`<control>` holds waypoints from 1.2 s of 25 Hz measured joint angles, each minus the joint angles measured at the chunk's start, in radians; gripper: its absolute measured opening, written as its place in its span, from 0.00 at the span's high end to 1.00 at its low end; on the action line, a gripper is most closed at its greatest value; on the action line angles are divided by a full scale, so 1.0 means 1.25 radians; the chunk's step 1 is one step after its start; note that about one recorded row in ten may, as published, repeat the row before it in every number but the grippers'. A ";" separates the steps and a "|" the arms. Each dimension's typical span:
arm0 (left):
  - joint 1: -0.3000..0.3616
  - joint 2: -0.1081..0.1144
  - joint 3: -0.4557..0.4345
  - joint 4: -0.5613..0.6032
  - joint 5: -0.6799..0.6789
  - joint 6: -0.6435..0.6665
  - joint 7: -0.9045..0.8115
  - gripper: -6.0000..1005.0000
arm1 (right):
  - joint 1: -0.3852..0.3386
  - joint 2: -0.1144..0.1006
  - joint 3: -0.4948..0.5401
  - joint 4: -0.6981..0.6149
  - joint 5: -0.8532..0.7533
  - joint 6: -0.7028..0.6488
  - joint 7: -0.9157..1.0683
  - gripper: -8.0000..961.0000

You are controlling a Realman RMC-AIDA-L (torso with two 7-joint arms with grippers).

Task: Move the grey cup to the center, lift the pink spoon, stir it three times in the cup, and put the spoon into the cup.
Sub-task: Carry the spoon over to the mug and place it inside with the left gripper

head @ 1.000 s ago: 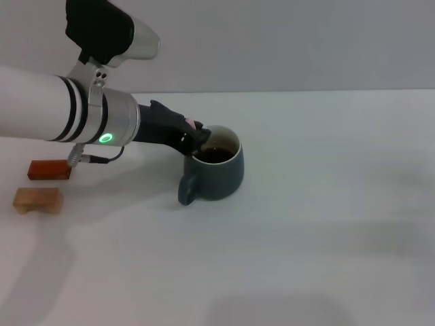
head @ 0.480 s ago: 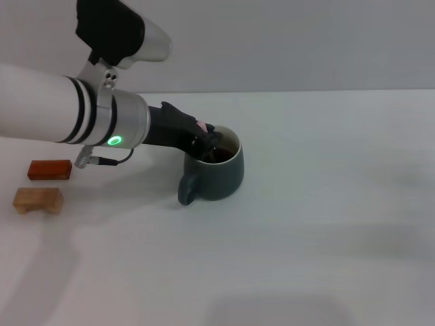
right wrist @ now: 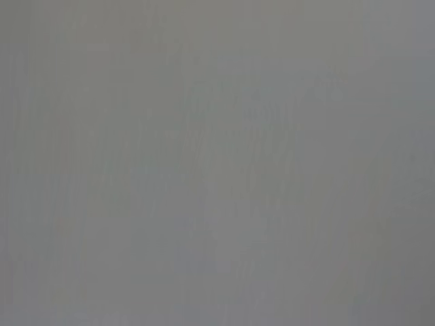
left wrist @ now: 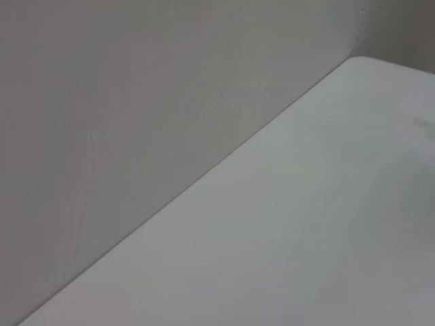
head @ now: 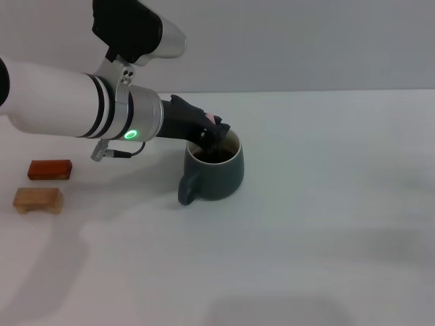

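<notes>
Grey cup (head: 216,171) upright on the white table (head: 326,224), nearer the far edge than the near one and roughly midway between the left and right edges, thick handle turned toward the near-left corner. Dark liquid visible inside the pale inner rim.

Left gripper (head: 213,135) reaching in from the left edge over the table, black fingers tipped down right at the cup's far-left rim, tips dipping into the mouth. Pink spoon (head: 212,119) showing only as a small pale pink end poking up above the black fingers, directly over the rim; rest of it hidden by the fingers and the cup wall. Fingers closed together around that pink handle, apparently, though the grip itself sits in shadow and the contact cannot be made out cleanly. Spoon thus above and just inside the cup's far-left side, with the gripper between it and the arm's white forearm, green light glowing on the wrist ring.

Near the left edge, well apart from the cup: red-brown block (head: 49,169), and just nearer the front edge, tan wooden block (head: 38,199), the two close but not touching.

Left wrist view: only bare table surface and the grey wall behind. Right wrist view: plain grey, nothing to tell. Right gripper nowhere in sight.
</notes>
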 joint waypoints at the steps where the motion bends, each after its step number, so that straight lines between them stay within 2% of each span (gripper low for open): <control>1: -0.002 0.001 -0.001 0.004 0.002 0.001 0.000 0.85 | -0.001 0.000 0.000 0.000 0.000 0.000 0.000 0.97; 10: -0.006 0.005 -0.017 0.022 0.010 -0.003 -0.001 0.85 | -0.001 0.000 0.000 0.001 0.000 0.000 0.000 0.97; 12: 0.015 0.005 -0.037 -0.014 0.028 -0.045 -0.002 0.85 | 0.000 0.000 0.000 0.001 0.000 0.000 0.000 0.97; 19: 0.037 0.004 -0.037 -0.071 0.035 -0.110 -0.011 0.85 | 0.002 -0.001 -0.006 0.003 0.000 0.000 0.000 0.97; 26: 0.036 -0.001 -0.006 -0.085 0.023 -0.104 -0.020 0.85 | -0.001 -0.001 -0.008 0.013 0.000 0.000 0.000 0.97; 30: 0.029 -0.001 0.024 -0.077 0.019 -0.053 -0.021 0.85 | -0.002 -0.001 -0.009 0.015 0.000 0.000 0.000 0.97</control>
